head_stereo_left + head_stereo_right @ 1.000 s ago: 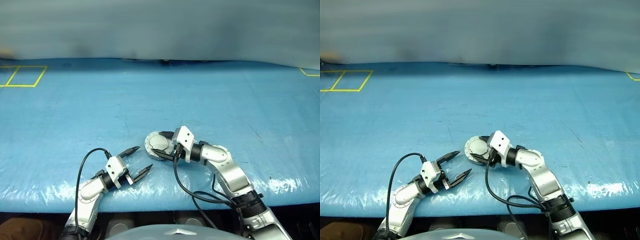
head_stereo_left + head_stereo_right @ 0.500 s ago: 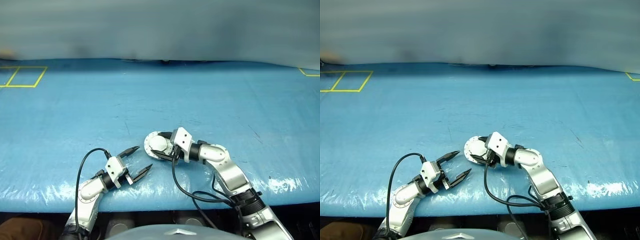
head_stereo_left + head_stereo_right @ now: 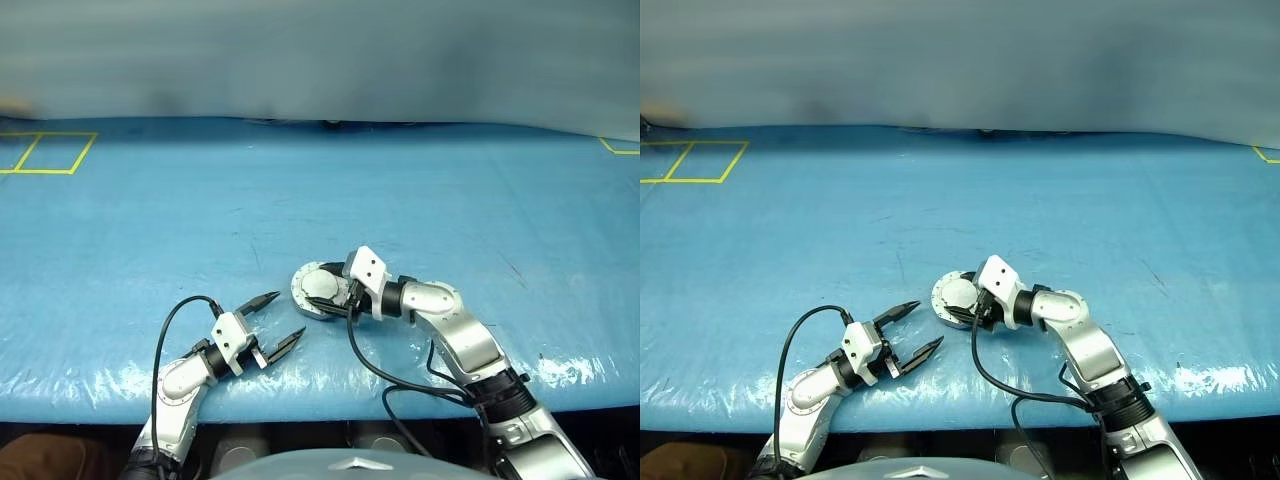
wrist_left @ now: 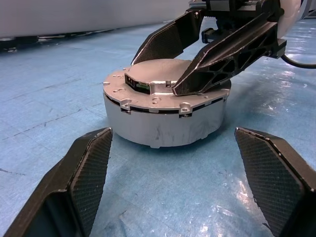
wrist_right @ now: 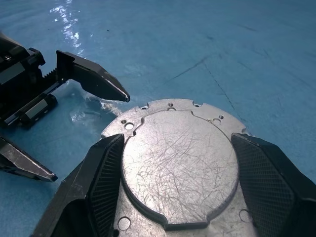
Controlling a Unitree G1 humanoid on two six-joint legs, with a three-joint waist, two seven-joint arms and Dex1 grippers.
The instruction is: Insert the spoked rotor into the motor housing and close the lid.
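Covering the whole work surface is a blue plastic sheet, wrinkled and glossy along the near edge, with yellow tape squares marked at the far left corner. Right arm reaches in from the near right, bent toward the centre; left arm comes up from the near left with a black cable looped over it. Motor housing sits flat on the sheet near the middle of the near edge, a squat silver-grey drum, with the lid lying closed and level on top, its plain scratched outer face up and small screw holes around the rim. Spoked rotor cannot be made out with the lid down. Right gripper hangs over the housing, pointing slightly downward, its two black fingers spread wide and straddling the lid's raised centre; whether the tips press the metal cannot be told, and nothing is lifted. Left gripper is just beside the housing on its near-left side, level with the table, jaws wide apart, grasping nothing, a clear gap of blue sheet between its fingertips and the housing wall.
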